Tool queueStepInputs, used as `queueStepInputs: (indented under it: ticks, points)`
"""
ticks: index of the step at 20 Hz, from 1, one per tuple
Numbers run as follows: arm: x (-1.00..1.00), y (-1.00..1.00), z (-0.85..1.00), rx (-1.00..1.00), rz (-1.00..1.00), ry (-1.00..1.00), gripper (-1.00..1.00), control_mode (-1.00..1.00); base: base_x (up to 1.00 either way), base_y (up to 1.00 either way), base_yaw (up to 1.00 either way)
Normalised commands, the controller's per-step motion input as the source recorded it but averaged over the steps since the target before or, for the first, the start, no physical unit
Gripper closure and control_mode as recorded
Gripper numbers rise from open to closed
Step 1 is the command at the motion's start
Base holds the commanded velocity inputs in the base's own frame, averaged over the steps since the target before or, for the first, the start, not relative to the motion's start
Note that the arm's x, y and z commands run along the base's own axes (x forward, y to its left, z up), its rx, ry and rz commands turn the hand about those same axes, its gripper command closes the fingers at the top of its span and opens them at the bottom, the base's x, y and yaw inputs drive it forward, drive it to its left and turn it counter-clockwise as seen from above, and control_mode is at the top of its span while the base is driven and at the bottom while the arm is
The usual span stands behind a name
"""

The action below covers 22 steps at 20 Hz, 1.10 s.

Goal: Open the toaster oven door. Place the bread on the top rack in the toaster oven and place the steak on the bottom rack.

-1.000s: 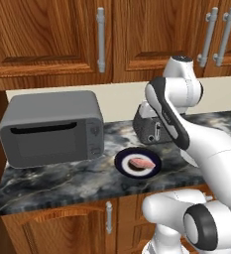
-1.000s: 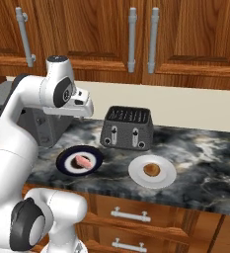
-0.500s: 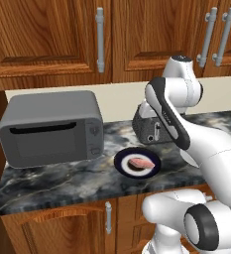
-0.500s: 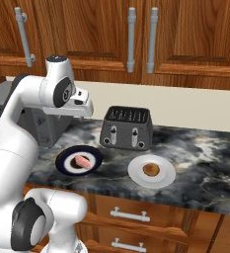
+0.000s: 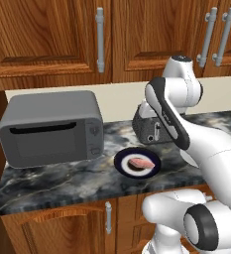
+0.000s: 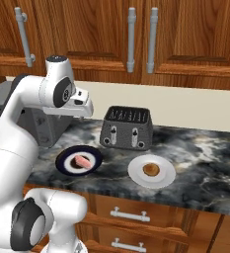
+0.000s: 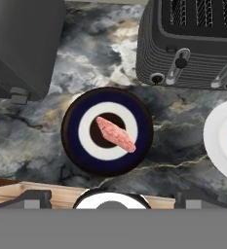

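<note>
Toaster oven door (image 5: 52, 141) remains closed; nothing done yet. Steak (image 7: 116, 134) and bread (image 6: 151, 170) sit on their plates on the counter (image 5: 62, 181). Hand (image 6: 82, 109) spread wide, empty.

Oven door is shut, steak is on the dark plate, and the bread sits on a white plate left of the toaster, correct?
Not quite. The bread on its white plate lies in front of the toaster and slightly to its right, as the right base view shows. The oven door is shut and the steak is on the dark plate.
</note>
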Motion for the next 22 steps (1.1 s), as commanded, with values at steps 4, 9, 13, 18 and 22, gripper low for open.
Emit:
queueStepInputs:
  ticks: [4,9,13,18,22]
  points:
    - [0.00,0.00,0.00,0.00,0.00,0.00,-1.00,-1.00,0.00,0.00,0.00]
    - [0.00,0.00,0.00,0.00,0.00,0.00,-1.00,-1.00,0.00,0.00,0.00]
    - [0.00,0.00,0.00,0.00,0.00,0.00,-1.00,-1.00,0.00,0.00,0.00]
    - [-0.09,0.00,0.00,0.00,0.00,0.00,-1.00,-1.00,0.00,0.00,0.00]
    - [-0.40,0.05,-0.08,-0.01,0.00,0.00,-1.00,-1.00,0.00,0.00,0.00]
